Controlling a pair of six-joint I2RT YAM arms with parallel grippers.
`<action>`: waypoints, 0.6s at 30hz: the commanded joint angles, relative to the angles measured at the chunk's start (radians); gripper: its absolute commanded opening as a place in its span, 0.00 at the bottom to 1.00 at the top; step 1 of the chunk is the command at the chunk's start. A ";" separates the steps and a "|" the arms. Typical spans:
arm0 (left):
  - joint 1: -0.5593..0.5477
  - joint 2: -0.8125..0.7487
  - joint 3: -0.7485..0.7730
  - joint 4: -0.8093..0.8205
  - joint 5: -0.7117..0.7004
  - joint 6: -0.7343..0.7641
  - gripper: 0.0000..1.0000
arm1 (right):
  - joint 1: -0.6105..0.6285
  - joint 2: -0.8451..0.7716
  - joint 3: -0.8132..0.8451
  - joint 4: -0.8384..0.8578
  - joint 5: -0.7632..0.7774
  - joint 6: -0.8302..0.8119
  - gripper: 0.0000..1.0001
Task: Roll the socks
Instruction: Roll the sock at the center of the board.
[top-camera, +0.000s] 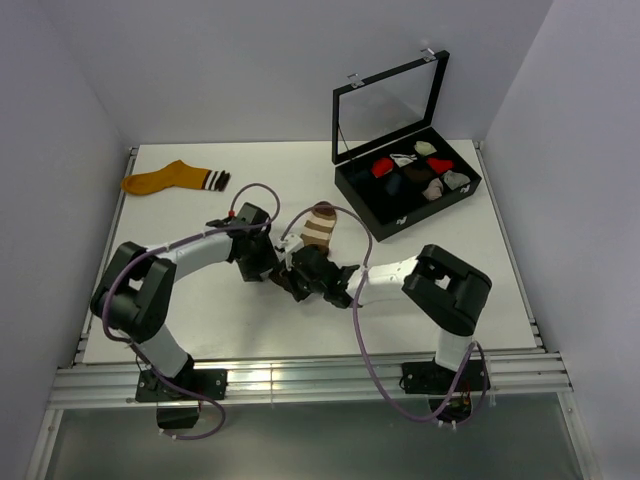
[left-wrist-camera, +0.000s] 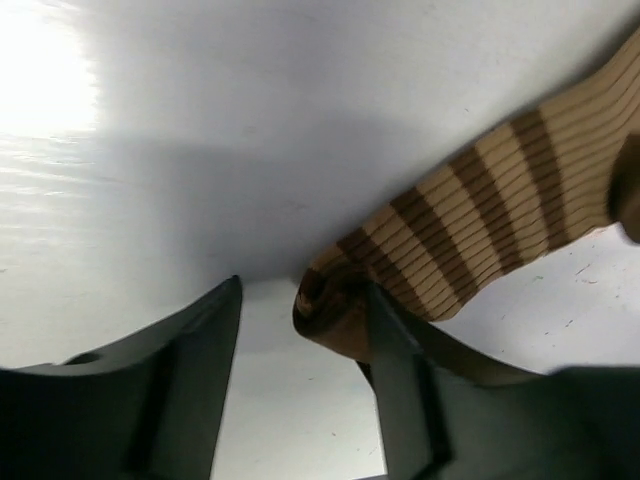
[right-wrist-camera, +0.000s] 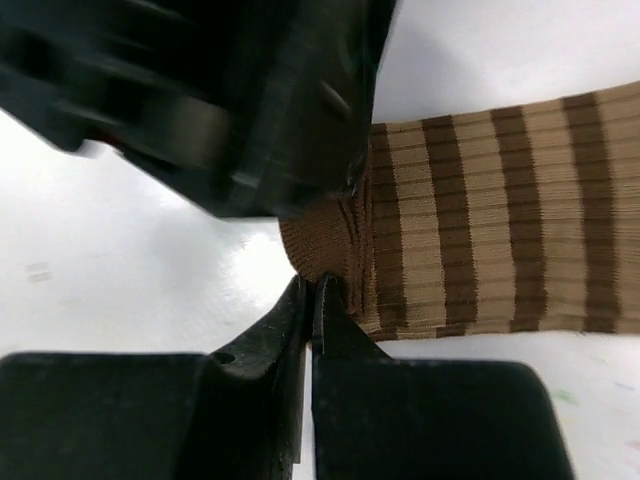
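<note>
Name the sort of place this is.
Probably a robot lab test cell: white table boxed in by plain white panels, left arm and right arm bolted to an aluminium rail, and a black glass-lidded case of sock bundles.

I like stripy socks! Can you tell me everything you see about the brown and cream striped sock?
The brown and cream striped fabric sock is a soft-looking ribbed knit. It lies on the white table, mostly flat, its near end rolled into a small bundle. That rolled end sits between the left gripper's open fingers, and the right gripper's shut tips touch it; whether they pinch fabric is unclear.
</note>
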 joint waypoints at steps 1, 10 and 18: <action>0.029 -0.101 -0.053 0.043 -0.004 -0.032 0.60 | -0.073 -0.015 0.024 -0.090 -0.293 0.153 0.00; 0.053 -0.286 -0.191 0.152 -0.020 -0.087 0.76 | -0.276 0.050 0.026 -0.009 -0.687 0.418 0.00; 0.034 -0.284 -0.267 0.289 0.075 -0.113 0.72 | -0.380 0.146 0.018 0.068 -0.812 0.595 0.00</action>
